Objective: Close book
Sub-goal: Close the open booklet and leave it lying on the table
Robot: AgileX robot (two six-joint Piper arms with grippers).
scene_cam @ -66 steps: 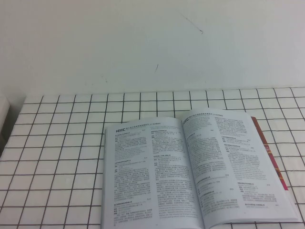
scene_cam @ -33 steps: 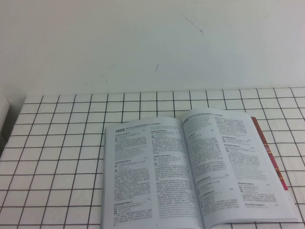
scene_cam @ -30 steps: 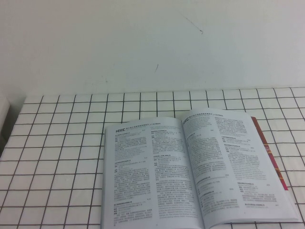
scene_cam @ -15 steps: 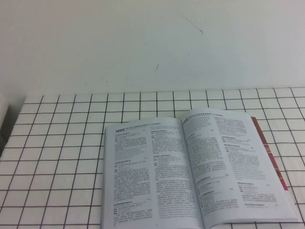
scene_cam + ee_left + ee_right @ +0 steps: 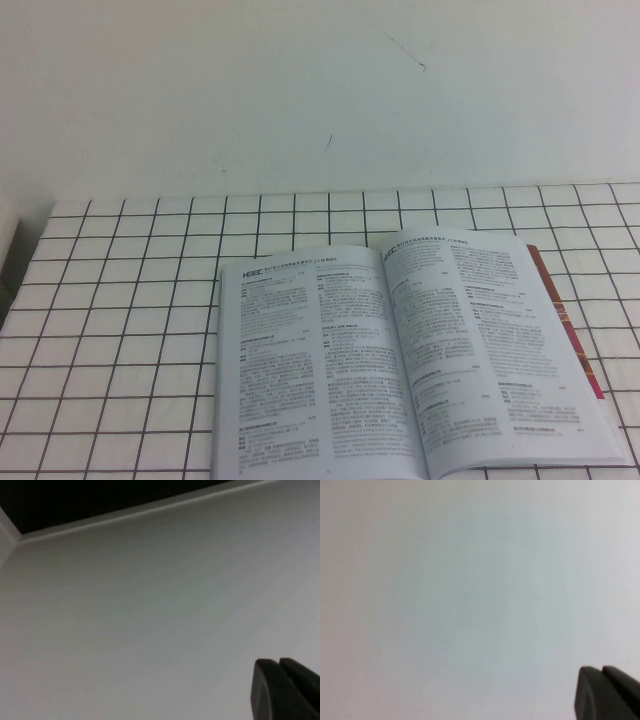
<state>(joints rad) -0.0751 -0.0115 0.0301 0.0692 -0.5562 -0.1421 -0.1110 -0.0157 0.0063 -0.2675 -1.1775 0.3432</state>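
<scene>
Pointing at a blank wall, left gripper (image 5: 287, 690): only a dark corner of it shows in its own wrist view, against the pale wall (image 5: 150, 620). I cannot tell how far open it is. It is absent from the high view and well apart from the book (image 5: 410, 350).
right gripper (image 5: 607, 692): likewise a dark corner in front of a plain pale surface. Its opening cannot be told. It is absent from the high view and touches nothing of the task.
book: lies open and face up on the gridded table (image 5: 130, 330), right of centre and at the robot's edge, with 2 printed pages spread flat.
gutter (image 5: 400, 360): runs away from the robot, and the pages hump slightly beside it.
red cover (image 5: 566, 325): a strip peeks out past the right page's outer edge.
handling: likely a light, floppy paperback with thin sheets, prone to slide over each other and crease.
where to hold: probably the outer edge on the right, cover and all its pages together, swung over the gutter to the left.
risk: pinching just 1 or 2 sheets would only turn a page, and the book may skate on the table unless its other half is pinned.
</scene>
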